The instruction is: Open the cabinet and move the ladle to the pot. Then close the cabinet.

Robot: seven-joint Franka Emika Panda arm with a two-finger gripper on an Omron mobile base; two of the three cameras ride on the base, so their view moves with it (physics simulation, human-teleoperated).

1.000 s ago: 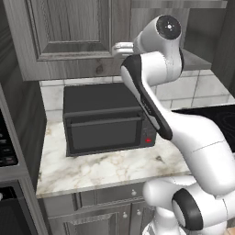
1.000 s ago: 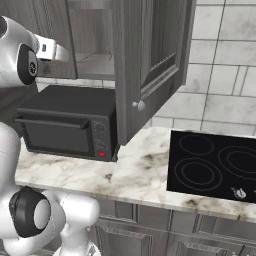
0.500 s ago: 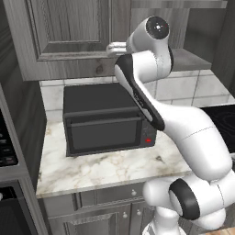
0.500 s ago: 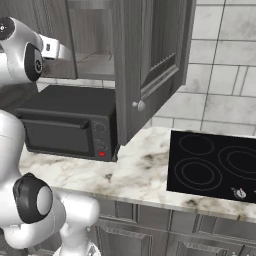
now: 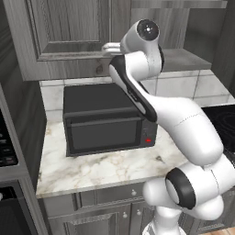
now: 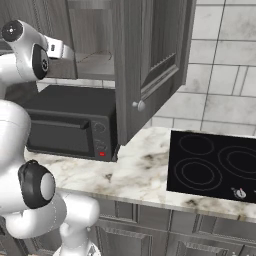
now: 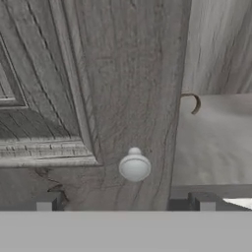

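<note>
The cabinet's left door (image 5: 69,36) is shut, and its round silver knob (image 7: 134,166) sits just ahead of my open gripper (image 7: 124,203), between the two fingertips (image 7: 47,202) and not touched. My hand (image 5: 110,47) hovers at that door's lower right corner. The right door (image 6: 150,65) stands swung wide open over the counter. On the inner shelf (image 7: 216,138), past the door's edge, lies a thin curved hook (image 7: 192,102) that looks like part of the ladle. The pot is out of view.
A black microwave (image 5: 108,119) stands on the marble counter (image 5: 105,170) right under the cabinet. A black stovetop (image 6: 215,165) lies to the right. The open door's knob (image 6: 139,105) juts out over the counter. Grey drawer fronts (image 6: 150,225) run below.
The arm's upper joints have swung left and the hand has crept a little closer to the left door. The jaws have stayed open.
</note>
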